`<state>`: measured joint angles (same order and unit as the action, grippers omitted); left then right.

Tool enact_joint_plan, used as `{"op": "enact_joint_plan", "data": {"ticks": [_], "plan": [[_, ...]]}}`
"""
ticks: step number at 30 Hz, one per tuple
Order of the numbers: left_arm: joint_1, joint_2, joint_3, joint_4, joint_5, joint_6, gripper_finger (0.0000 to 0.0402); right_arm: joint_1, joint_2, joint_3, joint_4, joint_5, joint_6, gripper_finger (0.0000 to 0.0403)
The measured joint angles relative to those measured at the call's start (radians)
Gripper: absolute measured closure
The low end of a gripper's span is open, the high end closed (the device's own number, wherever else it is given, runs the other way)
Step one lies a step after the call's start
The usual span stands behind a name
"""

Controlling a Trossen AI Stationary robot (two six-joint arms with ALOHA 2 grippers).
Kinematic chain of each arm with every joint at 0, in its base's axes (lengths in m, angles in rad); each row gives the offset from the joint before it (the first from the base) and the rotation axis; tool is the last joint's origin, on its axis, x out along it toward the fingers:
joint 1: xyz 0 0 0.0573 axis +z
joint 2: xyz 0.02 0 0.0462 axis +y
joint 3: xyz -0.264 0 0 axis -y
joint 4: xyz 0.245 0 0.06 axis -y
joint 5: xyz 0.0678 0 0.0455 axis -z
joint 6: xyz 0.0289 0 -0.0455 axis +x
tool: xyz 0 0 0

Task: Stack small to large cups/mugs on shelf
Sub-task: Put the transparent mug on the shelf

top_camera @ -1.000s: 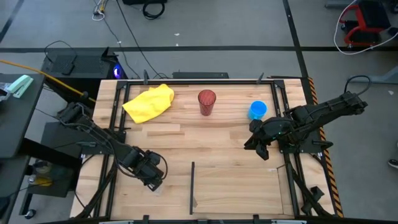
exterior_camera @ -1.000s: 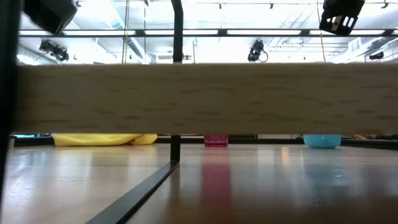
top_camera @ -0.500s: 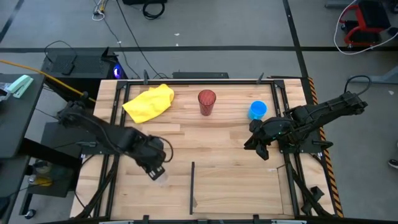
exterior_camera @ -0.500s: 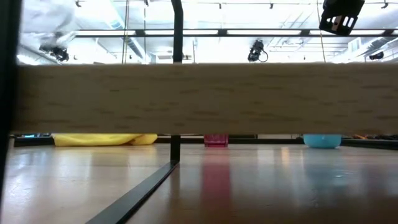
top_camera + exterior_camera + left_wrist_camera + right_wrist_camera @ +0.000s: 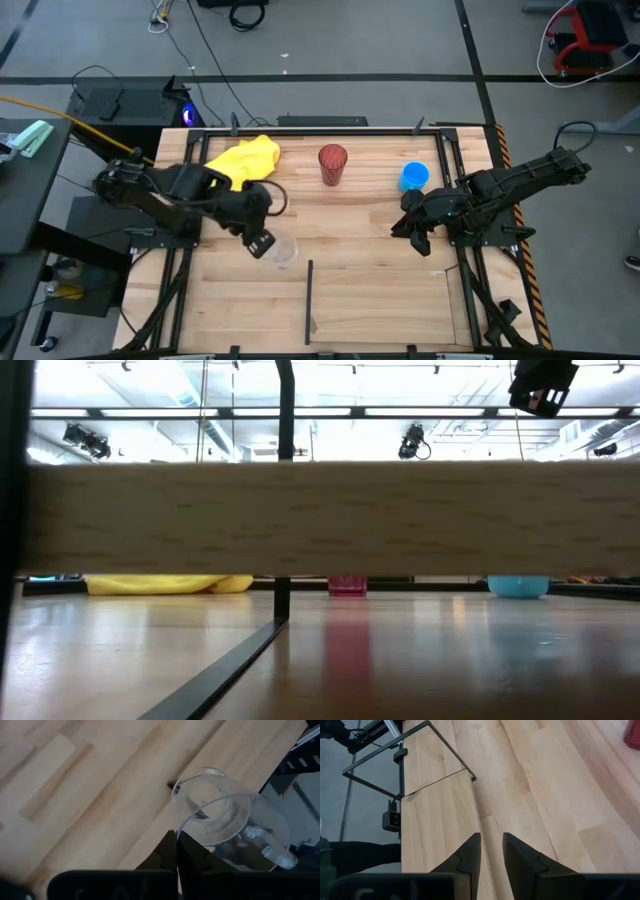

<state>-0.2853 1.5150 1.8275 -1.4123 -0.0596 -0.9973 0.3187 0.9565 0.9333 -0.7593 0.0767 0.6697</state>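
Note:
My left gripper [image 5: 264, 243] is shut on the tiny clear plastic cup [image 5: 283, 250] over the table's left middle; the cup also shows in the left wrist view [image 5: 220, 820]. The dark-red tumbler [image 5: 332, 164] and the blue mug [image 5: 414, 177] stand upright on the wood near the far edge. The low view shows their bases, the tumbler [image 5: 347, 585] and the mug [image 5: 518, 586]. My right gripper [image 5: 406, 226] hangs a little open and empty, just near of the mug. The shelf panel [image 5: 390, 300] lies at the near right beside the black divider strip [image 5: 309, 298]. My left gripper pinches the clear cup's rim [image 5: 178, 827] between its two fingers, which stand close together on the wall. The cup sticks out past the fingertips, roughly upright with its mouth toward the wrist camera. It seems clear of the wood.
A yellow cloth [image 5: 240, 165] lies at the far left of the table. Black frame rails [image 5: 186, 190] run along both sides. In the low view a wood plank [image 5: 320, 518] spans the picture and hides part of the view behind it.
My left gripper has swung from the near left corner toward the far edge and a little right, carrying the clear cup with it. The cup has stayed in the shut fingers. My right arm has kept nearly still.

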Motion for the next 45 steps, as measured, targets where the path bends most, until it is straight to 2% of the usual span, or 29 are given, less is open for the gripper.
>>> {"op": "enact_joint_plan", "data": {"ticks": [6,17,20,26,36,45], "plan": [[0.057,0.117,0.144,0.0,0.037,0.147,0.0399,-0.003,0.0,0.0,-0.002,0.011,-0.011,0.0315],[0.123,0.414,0.532,-0.048,0.096,0.353,0.0399,-0.003,0.0,0.0,-0.004,0.039,-0.011,0.0315],[0.132,0.433,0.487,0.019,0.146,0.365,0.0399,-0.003,0.0,0.0,-0.008,0.082,0.008,0.0315],[0.124,0.517,0.479,0.028,0.16,0.366,0.0399,-0.003,0.0,0.0,-0.093,0.145,0.07,0.0315],[0.057,0.616,0.479,0.119,0.164,0.358,0.0399,0.002,0.0,0.0,-0.117,0.147,0.064,0.0315],[0.016,0.699,0.479,0.131,0.16,0.355,0.0399,0.112,0.043,0.0,-0.116,0.128,0.109,0.0315]]}}
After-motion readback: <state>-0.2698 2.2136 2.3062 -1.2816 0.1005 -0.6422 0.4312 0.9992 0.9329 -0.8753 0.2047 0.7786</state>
